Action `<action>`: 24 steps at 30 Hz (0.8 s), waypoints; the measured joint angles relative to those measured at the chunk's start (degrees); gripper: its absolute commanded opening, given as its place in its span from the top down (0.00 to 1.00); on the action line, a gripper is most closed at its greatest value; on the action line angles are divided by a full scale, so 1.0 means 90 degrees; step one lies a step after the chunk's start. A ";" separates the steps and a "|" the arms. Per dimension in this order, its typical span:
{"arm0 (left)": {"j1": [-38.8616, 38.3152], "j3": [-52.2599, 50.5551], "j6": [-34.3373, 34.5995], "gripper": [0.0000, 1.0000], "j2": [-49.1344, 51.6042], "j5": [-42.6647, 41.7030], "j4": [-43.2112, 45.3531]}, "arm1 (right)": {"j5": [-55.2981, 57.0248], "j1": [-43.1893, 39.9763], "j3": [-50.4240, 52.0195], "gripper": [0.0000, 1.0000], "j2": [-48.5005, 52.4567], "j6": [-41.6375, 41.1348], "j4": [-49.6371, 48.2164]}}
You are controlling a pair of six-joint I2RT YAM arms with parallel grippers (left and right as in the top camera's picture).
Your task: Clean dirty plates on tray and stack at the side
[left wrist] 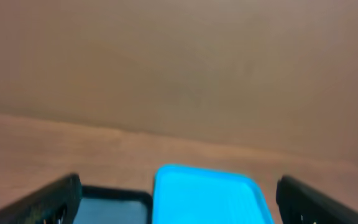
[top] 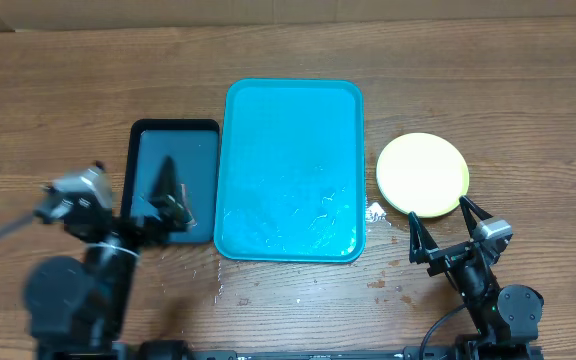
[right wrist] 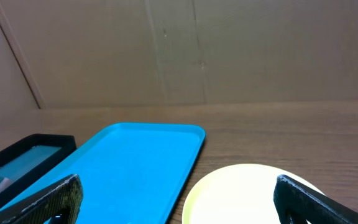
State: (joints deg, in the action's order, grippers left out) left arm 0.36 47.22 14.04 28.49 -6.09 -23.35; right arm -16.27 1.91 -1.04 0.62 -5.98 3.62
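Turquoise plastic, glossy: the tray (top: pixel 290 170) lies mid-table, with rounded corners, a raised rim and faint streaks toward its near end. One round yellow-green plate (top: pixel 422 175) shows to the tray's right, apart from it; whether others lie beneath, I cannot tell. My right wrist view cuts off its near edge, and my left wrist view is blurred. Only overhead shows a white scrap (top: pixel 377 211) between tray and plate. My left claw (left wrist: pixel 178 183) is spread above the black tray (top: pixel 193 160). My right claw (top: pixel 444 225) is spread just short of the plate.

You see a turquoise tray (top: pixel 290 150), a black tray (top: pixel 183 150) left of it, a pale yellow-green plate (top: pixel 423 175) on its right, and a brown wood-grain table (top: pixel 48 110).
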 measured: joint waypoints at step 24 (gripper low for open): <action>-0.0044 -0.5195 -0.0223 0.00 -0.3070 -0.0364 0.2208 | 0.0000 0.0000 0.0000 0.00 0.0000 0.0000 0.0000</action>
State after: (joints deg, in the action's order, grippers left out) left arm -0.03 0.47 12.03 0.86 -9.37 -3.49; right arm -16.27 1.91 -1.04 0.62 -5.98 3.62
